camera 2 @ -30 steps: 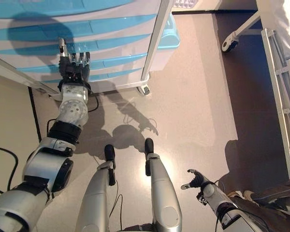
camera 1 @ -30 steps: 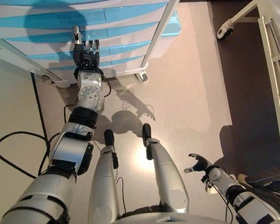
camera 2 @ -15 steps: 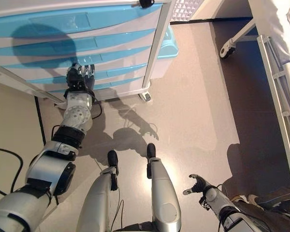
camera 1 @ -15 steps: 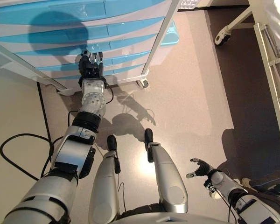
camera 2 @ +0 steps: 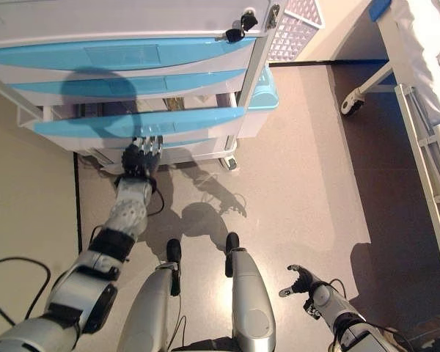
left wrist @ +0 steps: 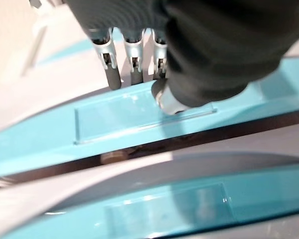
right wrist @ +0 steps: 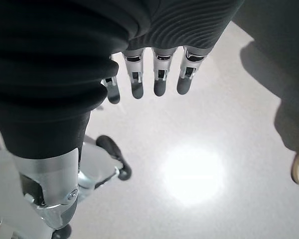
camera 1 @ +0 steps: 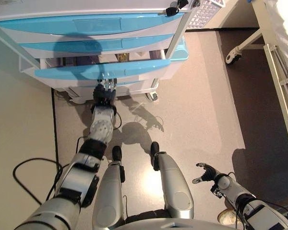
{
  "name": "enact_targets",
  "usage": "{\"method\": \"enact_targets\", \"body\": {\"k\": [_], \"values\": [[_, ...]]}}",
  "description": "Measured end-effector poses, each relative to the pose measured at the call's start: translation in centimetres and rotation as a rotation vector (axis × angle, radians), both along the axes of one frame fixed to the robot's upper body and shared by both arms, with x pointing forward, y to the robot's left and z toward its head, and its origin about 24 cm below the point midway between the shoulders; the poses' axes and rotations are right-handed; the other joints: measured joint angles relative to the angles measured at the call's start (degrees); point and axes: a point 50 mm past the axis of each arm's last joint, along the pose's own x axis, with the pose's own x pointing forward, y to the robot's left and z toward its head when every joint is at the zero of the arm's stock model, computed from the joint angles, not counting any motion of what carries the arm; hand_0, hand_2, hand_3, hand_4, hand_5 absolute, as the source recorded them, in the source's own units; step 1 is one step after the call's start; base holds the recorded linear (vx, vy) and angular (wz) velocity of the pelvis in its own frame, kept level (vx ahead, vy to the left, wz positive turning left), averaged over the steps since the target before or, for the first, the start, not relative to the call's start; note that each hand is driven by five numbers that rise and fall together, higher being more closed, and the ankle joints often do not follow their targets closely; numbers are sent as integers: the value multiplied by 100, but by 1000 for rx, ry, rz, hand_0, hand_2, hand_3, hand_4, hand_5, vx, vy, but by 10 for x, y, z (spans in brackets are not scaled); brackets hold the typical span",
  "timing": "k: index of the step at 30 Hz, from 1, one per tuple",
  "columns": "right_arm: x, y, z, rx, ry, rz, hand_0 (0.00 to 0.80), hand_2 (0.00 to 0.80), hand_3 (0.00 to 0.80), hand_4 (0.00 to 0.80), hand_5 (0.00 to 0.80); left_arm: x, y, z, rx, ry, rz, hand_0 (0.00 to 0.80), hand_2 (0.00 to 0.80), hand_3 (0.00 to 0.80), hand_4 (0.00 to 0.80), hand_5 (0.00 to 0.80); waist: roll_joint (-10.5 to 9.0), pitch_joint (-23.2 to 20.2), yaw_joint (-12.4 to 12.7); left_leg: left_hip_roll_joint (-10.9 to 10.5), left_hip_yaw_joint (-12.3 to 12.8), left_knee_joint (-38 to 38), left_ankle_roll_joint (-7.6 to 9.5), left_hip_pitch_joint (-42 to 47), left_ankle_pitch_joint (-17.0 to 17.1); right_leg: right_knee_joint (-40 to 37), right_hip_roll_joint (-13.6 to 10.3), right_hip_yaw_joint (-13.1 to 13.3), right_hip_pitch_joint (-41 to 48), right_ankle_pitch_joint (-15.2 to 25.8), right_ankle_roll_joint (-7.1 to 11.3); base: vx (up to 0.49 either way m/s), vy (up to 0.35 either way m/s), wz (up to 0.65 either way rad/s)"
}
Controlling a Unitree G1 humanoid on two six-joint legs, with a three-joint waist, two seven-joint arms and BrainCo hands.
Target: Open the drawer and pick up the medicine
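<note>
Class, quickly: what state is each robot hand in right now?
Left robot hand: fingers hooked on the pulled-out blue plastic drawer front.
Right robot hand: open, holding nothing.

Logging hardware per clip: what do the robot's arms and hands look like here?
Both arms are silver-grey shells with black joint bands. The left hand and right hand have silver fingers with dark tips, and a dark ribbed cover wraps each hand's back and wrist.

Bright overhead light, round glare patch on glossy beige floor [right wrist: 192,174], dark shadows on pale blue drawer fronts [camera 2: 103,81], close wrist views soft-focused
</note>
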Motion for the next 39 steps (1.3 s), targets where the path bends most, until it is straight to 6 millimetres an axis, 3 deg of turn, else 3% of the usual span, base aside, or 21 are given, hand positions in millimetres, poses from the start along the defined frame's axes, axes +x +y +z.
{"method": "enact_targets", "body": {"k": [4,7,10,12,20,25,29,30,32,35,36,37,38,39], "values": [[-14,-4,-6,2,30,-28,0,0,0,0,0,-27,0,-28,69,23,-73,800,800,800,800,800,145,36,75,-41,-359,9,-153,81,18,231,-83,-333,144,-294,-158,-12,-85,43],[-17,-10,-6,0,25,-63,0,0,0,0,0,-52,4,-47,102,29,-125,800,800,800,800,800,292,65,227,-3,-603,-2,-171,122,25,415,-82,-596,207,-474,-312,2,-47,33],[-18,-13,-6,-5,26,-74,0,0,0,0,0,-63,5,-58,96,56,-146,800,800,800,800,800,405,60,335,42,-656,1,-194,205,13,446,-63,-701,286,-530,-415,1,-30,13],[-17,-14,-4,-7,21,-75,0,0,0,0,0,-77,9,-65,103,76,-173,800,800,800,800,800,487,66,363,68,-771,-121,-387,309,103,421,-54,-817,393,-546,-443,-8,-32,14],[-23,-22,-5,-39,50,-61,0,0,0,0,0,-159,53,-101,357,266,-466,800,800,800,800,800,686,60,505,77,-759,-118,-400,583,25,329,-51,-844,700,-637,-391,11,4,0],[-30,-22,-9,-38,76,-55,0,0,0,0,0,-196,52,-114,354,357,-586,800,800,800,800,800,820,54,665,49,-752,-81,-375,642,-29,327,-81,-827,791,-646,-348,-4,7,2],[-36,-24,-12,-51,91,-56,0,0,0,0,0,-211,46,-111,263,301,-592,800,800,800,800,800,1008,38,781,30,-759,-9,-364,605,-67,359,-105,-829,792,-654,-340,-21,8,5],[-43,-28,-14,-64,107,-68,0,0,0,0,0,-211,37,-99,205,202,-595,800,800,800,800,800,1190,-55,849,9,-800,36,-352,513,-59,361,-118,-860,750,-662,-347,-22,22,14],[-45,-31,-14,-73,113,-73,0,0,0,0,0,-209,34,-95,192,165,-595,800,800,800,800,800,1368,-163,964,-11,-804,46,-333,470,-46,358,-129,-862,726,-660,-346,-15,14,10],[-44,-40,-10,-103,103,-85,0,0,0,0,0,-228,46,-121,133,293,-520,800,800,800,800,800,1587,-418,945,-41,-796,47,-323,343,-40,356,-159,-852,598,-655,-328,-7,14,2],[-45,-43,-9,-114,99,-91,0,0,0,0,0,-244,55,-144,110,417,-468,765,765,765,765,765,1572,-441,924,-41,-772,49,-302,248,-25,359,-165,-850,528,-647,-316,0,0,0],[-46,-44,-9,-117,97,-93,0,0,0,0,0,-258,62,-160,117,527,-437,659,659,659,659,659,1557,-440,908,-51,-783,65,-292,225,-17,384,-175,-863,501,-646,-313,2,9,6],[-45,-43,-9,-118,92,-93,0,0,0,0,0,-264,65,-165,124,567,-427,342,342,342,342,342,1570,-455,914,-52,-789,74,-291,232,-16,392,-181,-870,493,-646,-313,0,2,12],[-47,-43,-10,-118,91,-95,0,0,0,0,0,-276,69,-171,150,623,-413,621,621,621,621,621,1446,-448,943,-47,-796,69,-288,141,-12,395,-172,-892,453,-638,-296,0,2,7]]}}
